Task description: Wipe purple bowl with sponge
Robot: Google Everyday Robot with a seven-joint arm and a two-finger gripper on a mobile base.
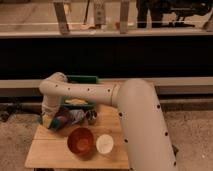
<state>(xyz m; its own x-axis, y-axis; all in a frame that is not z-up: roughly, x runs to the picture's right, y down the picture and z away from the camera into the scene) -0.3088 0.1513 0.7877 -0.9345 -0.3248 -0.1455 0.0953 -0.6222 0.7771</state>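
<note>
The purple bowl [63, 118] sits at the back left of the wooden table [50, 150], partly covered by my arm. My gripper [50, 120] hangs down from the bent arm at the bowl's left rim. A pale-yellow and teal patch, the sponge [46, 121], shows right at the gripper's tip, against the left side of the bowl. Whether the sponge touches the inside of the bowl is hidden.
An orange-red bowl [81, 141] and a small white bowl [105, 144] stand at the table's front. A green bin [85, 80] with a yellow item [75, 102] sits at the back. A small dark object [91, 117] stands right of the purple bowl. A ledge and a dark wall lie behind.
</note>
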